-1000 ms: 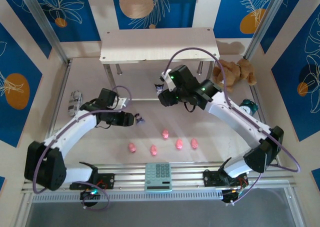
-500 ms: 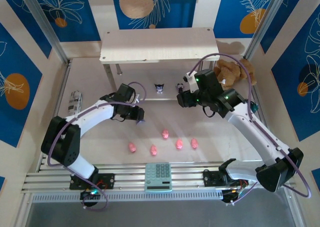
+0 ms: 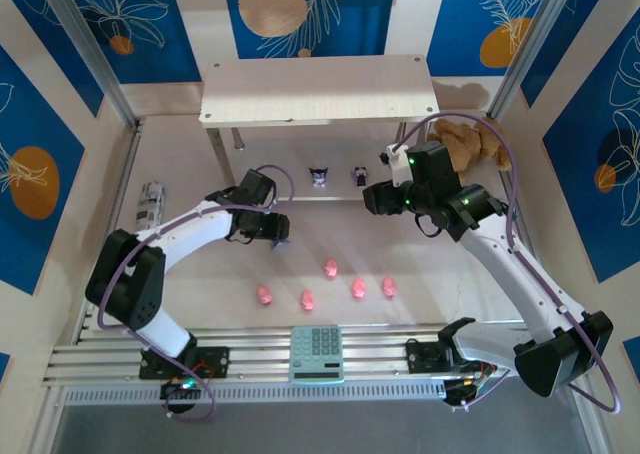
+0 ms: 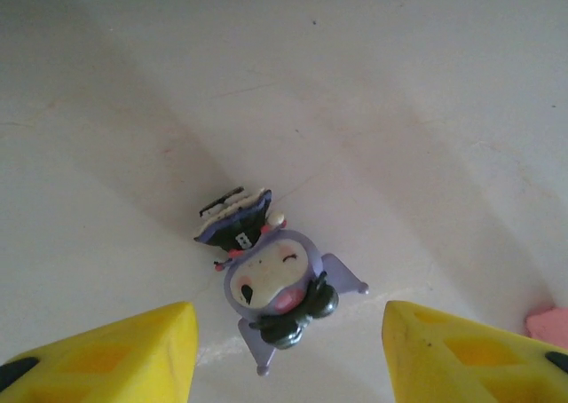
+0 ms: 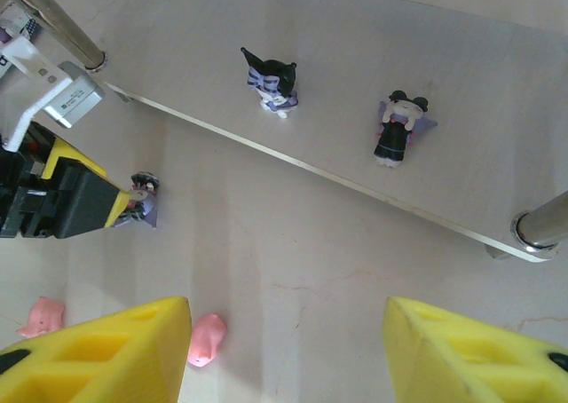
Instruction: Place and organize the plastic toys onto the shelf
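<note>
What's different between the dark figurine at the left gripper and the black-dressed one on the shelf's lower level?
The figurine at the left gripper rests on the table between its open jaws; the black-dressed one is on the shelf's lower level. The first shows a lilac hood, the second black hair. Both have pale faces.

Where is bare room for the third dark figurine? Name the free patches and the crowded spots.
Free: the shelf's whole top board; the lower level either side of the two dark figurines. Crowded: the pink pigs' row.
</note>
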`<action>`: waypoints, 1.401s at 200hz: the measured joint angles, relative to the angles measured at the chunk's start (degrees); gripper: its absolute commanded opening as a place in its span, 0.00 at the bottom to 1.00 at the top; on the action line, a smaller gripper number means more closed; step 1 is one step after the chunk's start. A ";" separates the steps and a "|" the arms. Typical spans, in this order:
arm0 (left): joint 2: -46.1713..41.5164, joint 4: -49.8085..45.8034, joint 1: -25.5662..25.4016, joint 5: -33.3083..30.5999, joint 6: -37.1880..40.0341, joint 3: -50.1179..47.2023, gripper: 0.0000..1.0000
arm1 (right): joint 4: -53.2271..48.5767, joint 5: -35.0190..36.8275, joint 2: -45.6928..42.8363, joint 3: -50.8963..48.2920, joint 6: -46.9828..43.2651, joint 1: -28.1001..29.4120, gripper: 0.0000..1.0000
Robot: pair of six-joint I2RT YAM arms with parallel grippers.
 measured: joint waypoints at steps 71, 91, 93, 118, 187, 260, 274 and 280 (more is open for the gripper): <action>6.08 2.56 -0.50 -0.39 -2.36 0.00 0.55 | 1.49 -3.02 -1.38 -1.07 -0.09 -2.78 0.61; 7.02 2.73 -0.79 -0.37 -2.43 0.00 0.49 | 1.79 -3.52 -1.60 -1.60 -0.04 -3.37 0.61; 7.08 2.75 -0.83 -0.39 -2.45 0.00 0.48 | 1.81 -3.58 -1.60 -1.62 -0.04 -3.41 0.61; 7.54 2.86 -1.18 -0.39 -1.95 0.00 0.40 | 1.81 -4.17 -1.60 -2.14 -0.02 -3.72 0.61; 5.68 0.31 -1.22 3.85 7.10 1.44 0.33 | 0.81 -8.09 -1.64 -2.16 0.17 -3.72 0.61; -12.20 -6.64 -1.73 21.84 32.24 9.62 0.39 | -7.52 -28.50 1.88 1.53 4.92 -5.51 0.60; -13.46 -7.78 -1.75 26.29 34.42 12.07 0.39 | -7.54 -33.55 2.01 1.49 7.98 -5.64 0.60; -13.62 -8.22 -1.75 27.93 35.15 12.94 0.39 | -7.13 -35.58 2.01 1.31 9.38 -5.64 0.60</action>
